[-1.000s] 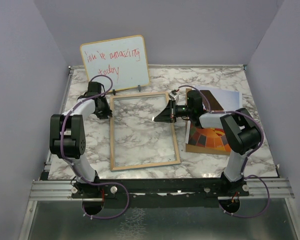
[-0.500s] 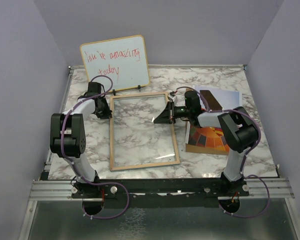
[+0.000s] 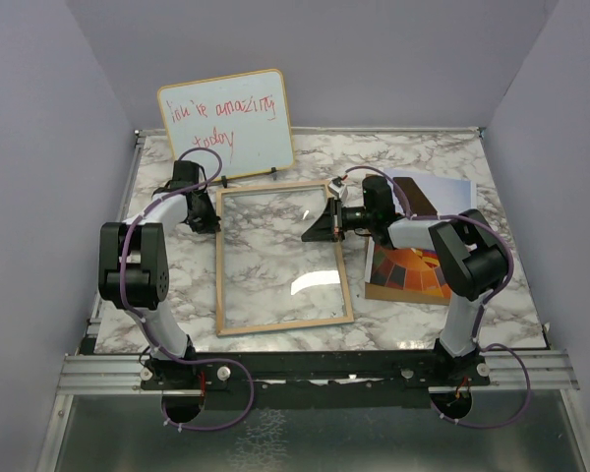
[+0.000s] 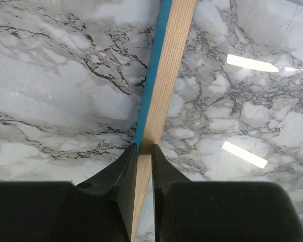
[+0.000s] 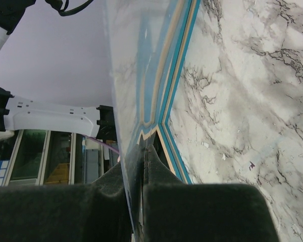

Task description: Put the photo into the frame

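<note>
Blue edge of frame [image 4: 164,75] — wrist views only.

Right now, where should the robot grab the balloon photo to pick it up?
Probably the photo's near edge, coming in low from the robot's side. It lies flat, so only a thin edge can be pinched. The brown board lies under the photo, and nothing covers the near edge.

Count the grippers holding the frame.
1. The left gripper clamps the left rail of the frame; the right gripper pinches a thin clear sheet. None hidden.
</note>
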